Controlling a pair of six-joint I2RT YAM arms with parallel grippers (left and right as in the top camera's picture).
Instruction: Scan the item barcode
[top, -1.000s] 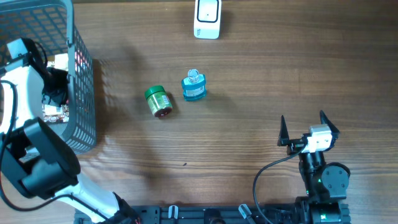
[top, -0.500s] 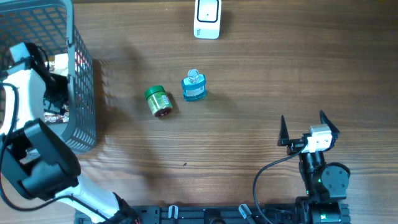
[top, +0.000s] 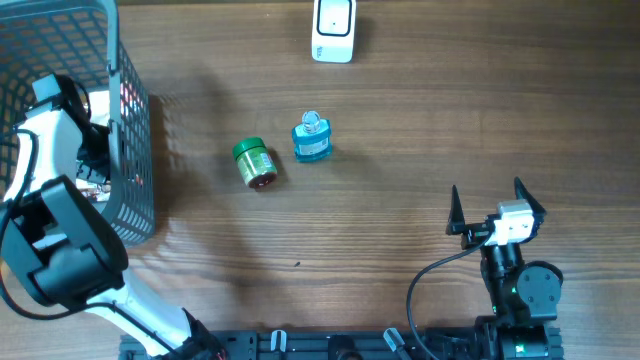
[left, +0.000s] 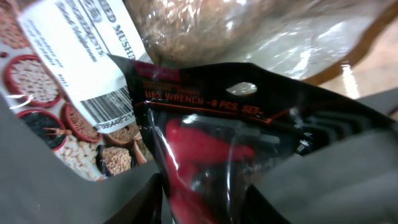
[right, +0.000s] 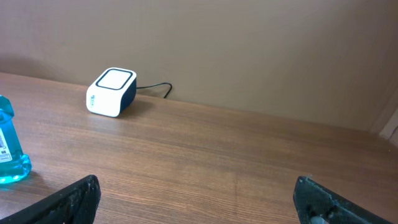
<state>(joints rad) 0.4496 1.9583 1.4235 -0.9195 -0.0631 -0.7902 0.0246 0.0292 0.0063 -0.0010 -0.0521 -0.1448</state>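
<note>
My left gripper (left: 203, 180) reaches down inside the grey mesh basket (top: 135, 205). It is closing on a black hex wrench pack (left: 205, 118) with a red tool inside, a finger on each side. Beside the pack lies a bean packet (left: 37, 81) with a white barcode label (left: 109, 109). From overhead the left gripper (top: 92, 148) is half hidden by the basket wall. The white scanner (top: 333, 28) stands at the table's far edge, also in the right wrist view as the scanner (right: 112, 92). My right gripper (top: 487, 190) rests open over bare table, right gripper (right: 196, 186) holding nothing.
A blue bottle (top: 311, 140) and a green jar (top: 254, 163) sit mid-table; the blue bottle (right: 7, 149) shows at the right wrist view's left edge. A clear bag of brown grains (left: 205, 31) lies above the pack in the basket.
The left arm shifted slightly right and nearer inside the basket. The right arm and the table items have not moved.
</note>
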